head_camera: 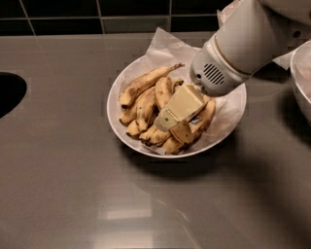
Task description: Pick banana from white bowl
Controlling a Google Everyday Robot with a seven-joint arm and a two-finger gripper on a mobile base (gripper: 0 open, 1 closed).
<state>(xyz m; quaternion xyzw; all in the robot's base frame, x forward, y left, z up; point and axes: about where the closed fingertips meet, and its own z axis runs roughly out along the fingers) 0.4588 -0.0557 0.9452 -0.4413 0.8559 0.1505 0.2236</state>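
The white bowl (227, 130), wide, shallow and lined with crinkled white paper, sits on the grey counter and holds a pile of several speckled yellow bananas. A thick curved brown-speckled banana (163, 92) lies in the middle of the pile, and its lower end is hidden under my gripper. My cream-coloured gripper (165, 120) reaches down from the upper right into the bowl. Its tip rests among the bananas at the pile's centre. A slimmer long-stemmed banana (146, 82) lies along the far side of the pile. A banana with a dark sticker (200, 118) lies beside the gripper on the right.
A second white bowl's rim (297, 82) shows at the right edge. A dark round opening (8, 92) is set into the counter at the left edge. A black tiled wall (97, 14) runs along the back. My white arm (243, 44) covers the bowl's far right side.
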